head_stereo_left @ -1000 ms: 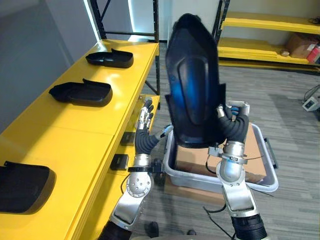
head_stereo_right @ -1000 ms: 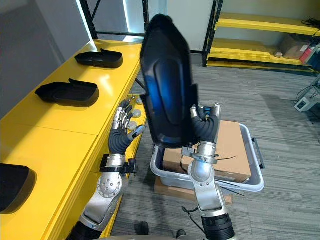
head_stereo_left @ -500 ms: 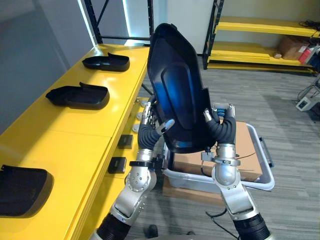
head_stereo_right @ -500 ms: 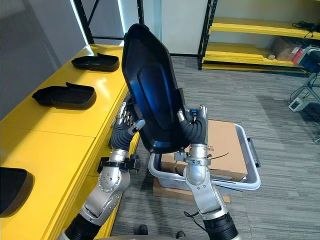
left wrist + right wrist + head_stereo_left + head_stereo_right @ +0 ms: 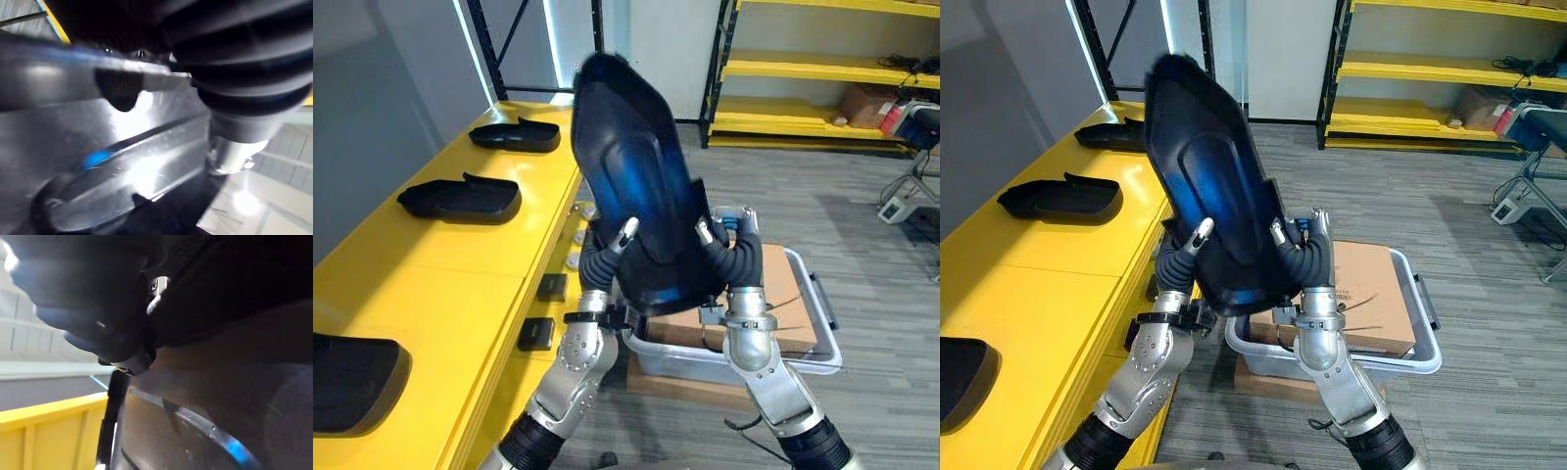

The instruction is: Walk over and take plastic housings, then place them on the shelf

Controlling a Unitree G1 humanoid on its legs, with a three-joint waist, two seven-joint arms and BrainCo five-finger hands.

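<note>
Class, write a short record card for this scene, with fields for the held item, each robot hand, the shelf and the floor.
Held item: large glossy black plastic housing, upright between both hands
Left robot hand: thumb on the housing's front, gripping its left edge
Right robot hand: thumb on the front, gripping its right edge
Shelf: long yellow shelf on the robot's left, carrying three black housings lying flat
Floor: grey plastic bin with a brown cardboard box inside
</note>
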